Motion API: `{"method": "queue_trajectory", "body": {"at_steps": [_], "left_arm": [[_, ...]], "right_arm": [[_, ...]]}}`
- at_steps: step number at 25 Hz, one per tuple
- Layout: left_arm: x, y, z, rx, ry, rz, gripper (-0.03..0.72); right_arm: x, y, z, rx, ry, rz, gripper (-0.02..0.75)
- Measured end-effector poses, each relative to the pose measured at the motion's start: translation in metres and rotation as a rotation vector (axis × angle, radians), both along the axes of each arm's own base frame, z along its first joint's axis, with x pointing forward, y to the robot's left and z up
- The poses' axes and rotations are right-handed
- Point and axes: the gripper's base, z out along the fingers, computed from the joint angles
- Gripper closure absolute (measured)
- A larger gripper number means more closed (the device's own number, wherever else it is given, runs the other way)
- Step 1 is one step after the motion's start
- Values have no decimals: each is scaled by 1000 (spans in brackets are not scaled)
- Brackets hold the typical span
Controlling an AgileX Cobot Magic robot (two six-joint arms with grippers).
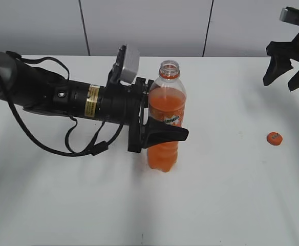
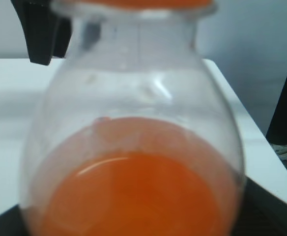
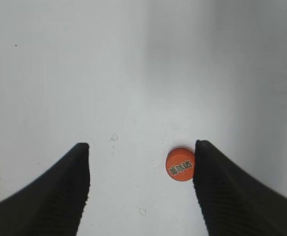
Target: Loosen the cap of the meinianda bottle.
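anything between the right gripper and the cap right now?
Nothing visible. The cap lies alone on the bare white table, off the bottle, whose mouth is open. The right gripper hangs above it, jaws open and empty. The left gripper is at the bottle, well to the side.

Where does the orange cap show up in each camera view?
Exterior view: the cap lies on the white table, far right, away from the bottle.
Left wrist view: not in it.
Right wrist view: lower middle, beside the gripper's right-hand finger.
Shared landmark: the white table.
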Motion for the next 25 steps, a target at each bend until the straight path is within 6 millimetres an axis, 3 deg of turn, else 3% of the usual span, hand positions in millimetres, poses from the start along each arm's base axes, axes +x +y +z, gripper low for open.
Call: {"method": "queue_trajectory", "body": {"at_steps": [4, 17, 25], "left_arm": [[-1, 0, 9, -18, 3, -5, 106], [-11, 4, 81, -97, -125, 8, 99], [-16, 17, 142, -94, -155, 207, 104]], "right_arm": [[0, 0, 0, 0, 1, 0, 243], [0, 0, 1, -1, 2, 3, 243], [9, 1, 40, 6, -49, 31, 243]]}}
